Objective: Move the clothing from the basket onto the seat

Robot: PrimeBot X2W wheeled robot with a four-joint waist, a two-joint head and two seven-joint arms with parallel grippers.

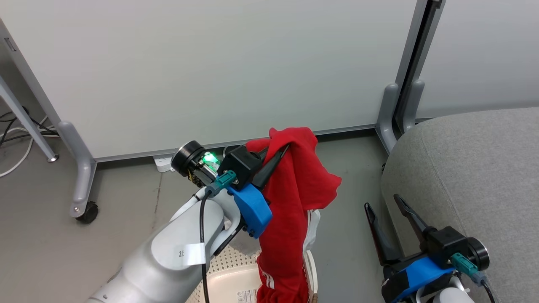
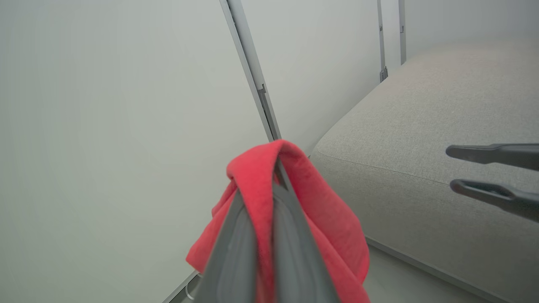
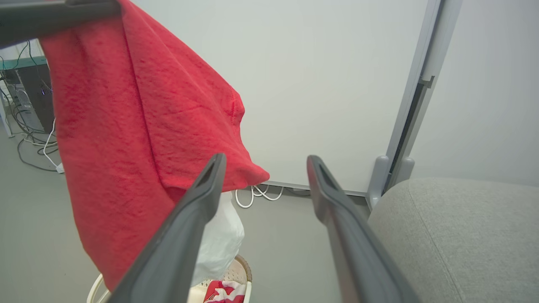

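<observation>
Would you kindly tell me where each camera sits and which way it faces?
Head view: on the head, looking down; left hand clamps the clothing over the basket, right hand open beside the seat.
Left wrist view: along the left fingers, toward the seat.
Right wrist view: along the right fingers, toward the white panel.
Shared: clothing and seat.

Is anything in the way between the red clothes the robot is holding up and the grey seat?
Yes, the robot's own right gripper. It hangs open beside the seat, between it and the red clothing that the left gripper holds above the basket. The clothing would probably have to pass over it.
</observation>
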